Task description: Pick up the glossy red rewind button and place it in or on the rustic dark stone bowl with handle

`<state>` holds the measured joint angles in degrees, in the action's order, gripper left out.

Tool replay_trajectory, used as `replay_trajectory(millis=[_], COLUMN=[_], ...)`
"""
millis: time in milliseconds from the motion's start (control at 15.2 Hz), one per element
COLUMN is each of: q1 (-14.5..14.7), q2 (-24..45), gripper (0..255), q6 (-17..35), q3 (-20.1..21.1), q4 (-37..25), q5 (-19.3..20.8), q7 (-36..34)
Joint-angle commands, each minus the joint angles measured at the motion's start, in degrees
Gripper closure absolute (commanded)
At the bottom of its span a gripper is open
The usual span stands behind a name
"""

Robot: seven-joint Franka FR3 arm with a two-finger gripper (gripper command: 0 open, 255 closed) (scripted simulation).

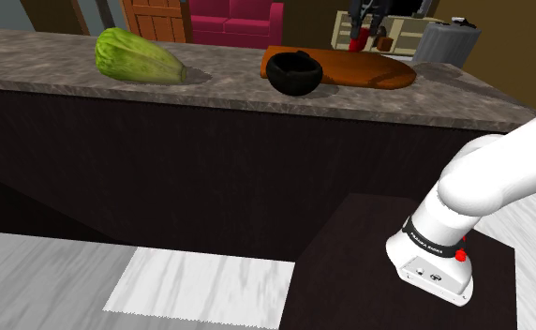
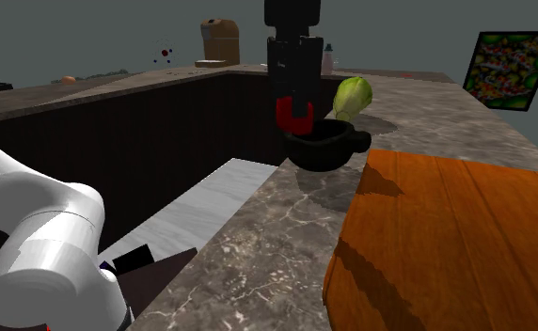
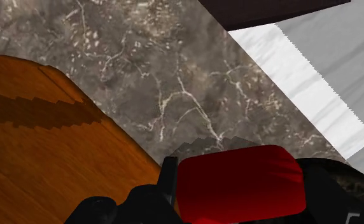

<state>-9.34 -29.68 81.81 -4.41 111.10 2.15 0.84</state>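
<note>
The claw (image 2: 294,113) is clenched on the glossy red button (image 3: 238,181), holding it in the air between its jaws. Just below the claw, slightly to one side, the dark handled bowl (image 2: 325,150) sits on the marbled grey countertop (image 2: 258,235). An orange-brown wooden board (image 2: 446,235) lies close beside the bowl. A green lettuce head (image 2: 352,97) rests farther beyond.

Green cabbage (image 1: 140,56) and orange board (image 1: 369,70) lie on marbled counter (image 1: 41,64).
</note>
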Motion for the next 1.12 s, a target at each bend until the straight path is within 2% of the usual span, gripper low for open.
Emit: replay_trajectory(millis=[0, 132, 462, 858, 1056], q1=[0.03, 0.04, 1.46, 3.35, 3.38], q2=[0.98, 1.4, 9.77, 22.14, 21.06], gripper=[255, 255, 255, 255, 255], q6=[-1.47, -2.37, -0.92, -0.85, 1.72], q3=[-0.03, -0.03, 3.01, 6.52, 6.47], q4=[-2.44, -3.75, -10.6, -22.9, -19.26], q5=[-0.04, -0.07, -1.7, -2.44, -2.47], q7=[0.09, 0.11, -4.23, -9.63, -9.6])
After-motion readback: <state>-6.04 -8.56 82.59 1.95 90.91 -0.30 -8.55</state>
